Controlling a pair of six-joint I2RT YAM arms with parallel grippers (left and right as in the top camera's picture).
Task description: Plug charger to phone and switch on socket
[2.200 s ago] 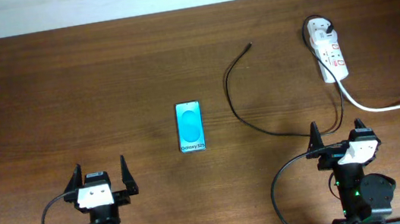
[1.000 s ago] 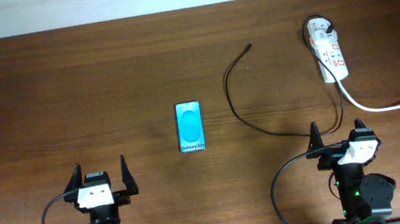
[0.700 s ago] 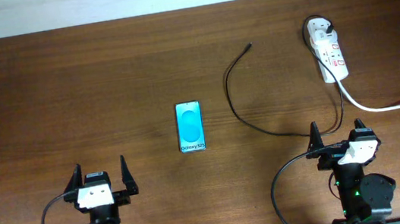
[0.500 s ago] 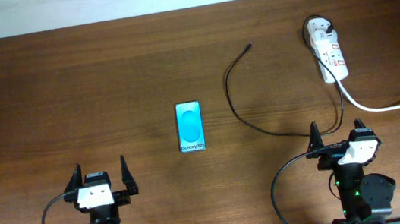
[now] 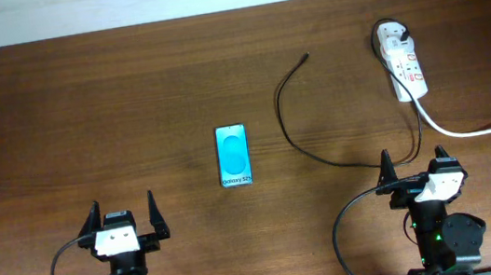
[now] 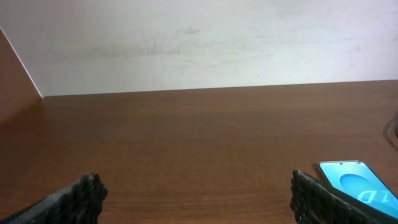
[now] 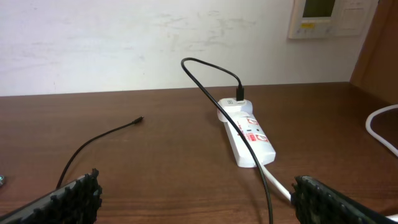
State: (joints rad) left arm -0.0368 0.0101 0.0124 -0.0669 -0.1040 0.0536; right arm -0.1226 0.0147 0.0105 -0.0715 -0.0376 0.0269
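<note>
- Your left gripper [image 5: 124, 211] sits low at the near edge of the table [image 5: 83, 110], pointing away from you. Its two black fingers are spread wide and grasp nothing.
- Your right gripper [image 5: 414, 167] sits at the same near edge, over on the right. It is also released, with nothing between its fingers. Its wrist view shows ribbed black pads [image 7: 68, 198] in the lower corners.
- The table is smooth dark brown wood with a fine grain. It meets a plain white wall [image 6: 199, 43] at the back.
- The phone [image 5: 235, 155] lies flat and face up near the table's middle, ahead of your left gripper and a little to its right, well apart from both grippers. It is a slim rectangle with a bright cyan screen and "Galaxy S25" along its near edge.
- The charger [image 5: 280, 110] is a thin black cable curving over the wood between phone and socket. Its small connector tip [image 5: 307, 55] lies loose on the table, apart from the phone.
- The socket [image 5: 405, 66] is a white elongated power strip with red marks, far right, ahead of your right gripper. Its far end holds the charger's dark plug [image 7: 239, 94].
- A thick white cord [image 5: 480, 132] leaves the socket's near end and loops off to the right.
</note>
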